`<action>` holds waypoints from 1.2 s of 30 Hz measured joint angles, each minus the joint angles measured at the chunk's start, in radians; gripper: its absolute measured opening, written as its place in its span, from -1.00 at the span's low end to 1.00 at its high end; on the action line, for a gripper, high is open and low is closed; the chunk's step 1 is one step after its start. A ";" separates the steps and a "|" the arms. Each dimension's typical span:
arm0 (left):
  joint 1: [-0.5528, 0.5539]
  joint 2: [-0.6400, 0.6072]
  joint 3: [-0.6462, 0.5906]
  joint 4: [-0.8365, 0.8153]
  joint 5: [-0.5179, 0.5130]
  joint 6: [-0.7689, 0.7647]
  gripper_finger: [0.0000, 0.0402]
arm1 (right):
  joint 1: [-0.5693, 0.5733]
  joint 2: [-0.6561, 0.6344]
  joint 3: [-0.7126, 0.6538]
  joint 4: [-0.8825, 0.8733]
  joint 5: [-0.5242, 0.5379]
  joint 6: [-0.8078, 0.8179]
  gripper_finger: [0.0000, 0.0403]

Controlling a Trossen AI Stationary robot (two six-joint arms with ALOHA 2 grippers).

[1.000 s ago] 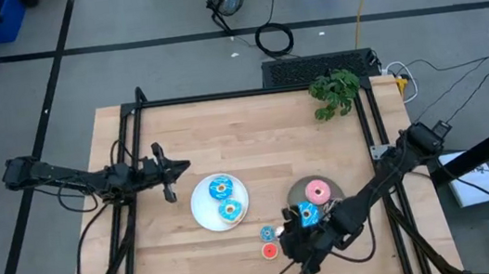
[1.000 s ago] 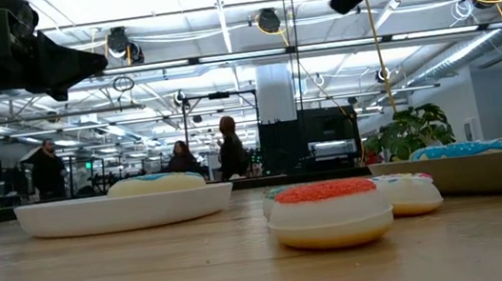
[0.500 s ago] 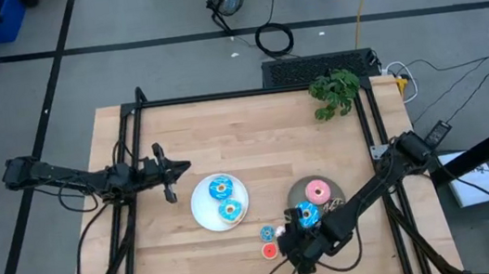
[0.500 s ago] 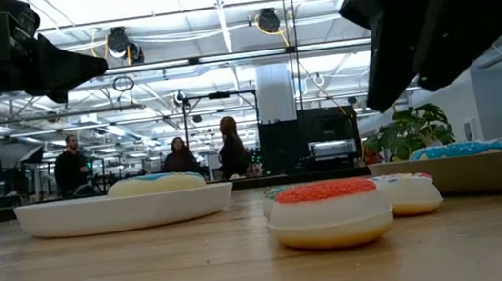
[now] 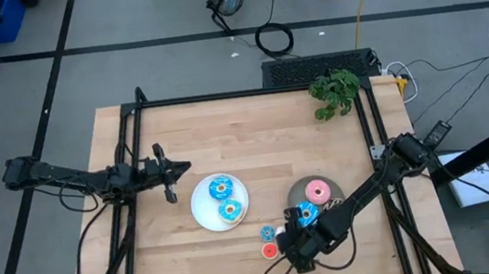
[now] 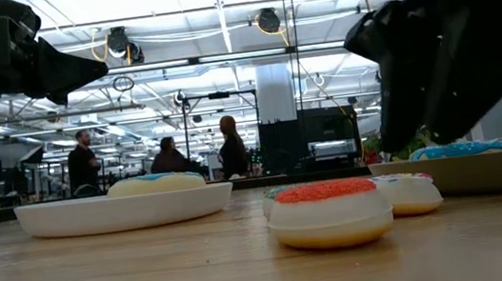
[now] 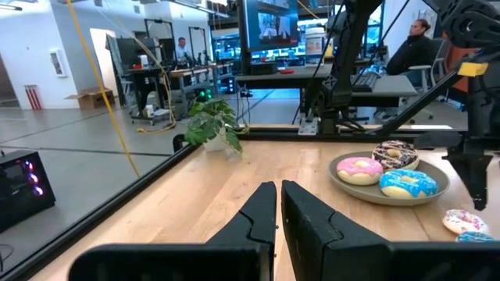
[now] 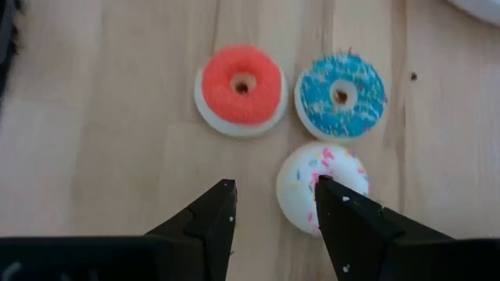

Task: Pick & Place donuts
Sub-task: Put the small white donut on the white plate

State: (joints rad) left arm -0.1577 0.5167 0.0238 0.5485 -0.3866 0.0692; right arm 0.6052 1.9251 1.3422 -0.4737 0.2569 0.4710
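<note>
1. Left gripper (image 5: pixel 167 173) hangs beside the white plate (image 5: pixel 206 218), jaws nearly closed, empty.
2. Two blue donuts (image 5: pixel 223 189) sit on that plate.
3. Red donut (image 8: pixel 241 84), blue donut (image 8: pixel 341 95) and white sprinkled donut (image 8: pixel 322 182) lie on the worktop (image 5: pixel 245 137).
4. Right gripper (image 8: pixel 270 207) hovers over them, jaws parted, empty.

White sprinkled donut (image 8: pixel 323 187) partly behind a right claw (image 8: pixel 272 204) finger (its near edge hidden).

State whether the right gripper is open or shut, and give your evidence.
Open. In the right wrist view the right gripper shows bare wood between its two fingers, and it holds nothing; the white donut lies beside one finger.
</note>
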 joint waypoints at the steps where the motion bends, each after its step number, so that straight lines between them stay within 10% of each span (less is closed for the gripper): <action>1: 0.000 0.000 0.000 0.000 0.000 0.000 -0.85 | 0.000 0.000 -0.001 0.012 0.000 0.000 -0.21; 36: 0.000 0.000 0.000 0.001 -0.001 -0.001 -0.85 | -0.033 0.010 -0.175 0.196 0.031 -0.044 -0.26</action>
State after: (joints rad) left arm -0.1582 0.5167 0.0238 0.5495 -0.3878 0.0685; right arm 0.5719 1.9347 1.1675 -0.2774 0.2876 0.4268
